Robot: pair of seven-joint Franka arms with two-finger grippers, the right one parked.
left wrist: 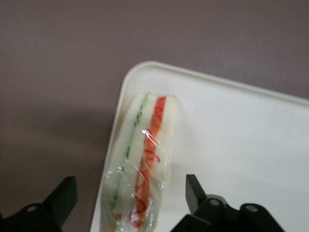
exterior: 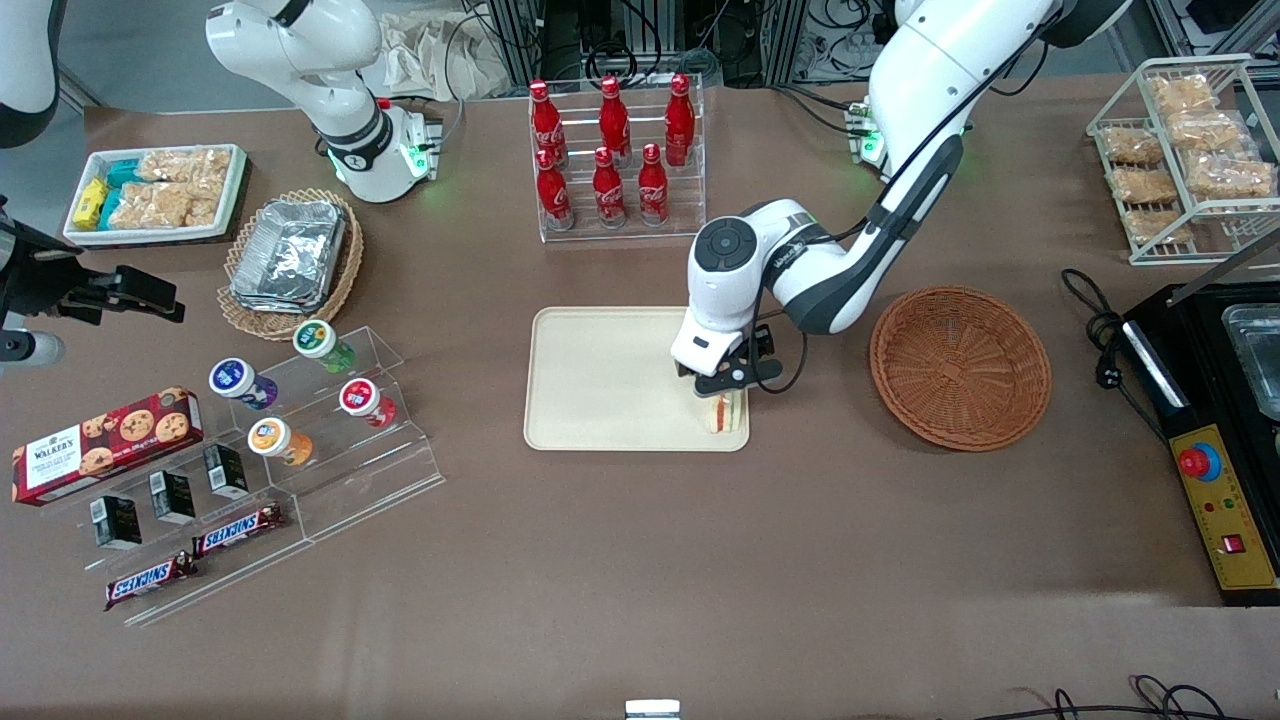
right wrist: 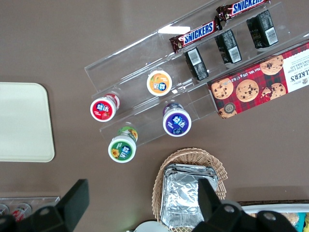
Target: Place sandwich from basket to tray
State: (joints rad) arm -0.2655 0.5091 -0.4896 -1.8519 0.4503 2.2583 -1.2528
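The gripper point(exterior: 722, 392) hangs low over the corner of the tray point(exterior: 600, 385) that lies nearest the front camera and toward the basket point(exterior: 960, 366). Its fingers point(left wrist: 195, 191) are spread wide, one on each side of the sandwich point(left wrist: 141, 162), with a clear gap between each pad and the wrapped bread. The sandwich point(exterior: 724, 412) stands on edge on the tray, inside the rounded corner, close along the low rim; its green and red filling stripes face up under clear film. One finger hangs above the bare brown table point(exterior: 700, 560) just outside the rim, the other above the tray floor.

The rest of the tray is bare cream plastic, open toward the parked arm's end. The woven basket sits on the table near the tray, toward the working arm's end, apart from it, and nothing shows inside it. A clear rack of red bottles point(exterior: 612, 150) stands farther from the front camera than the tray. The table nearer the camera is open brown surface.
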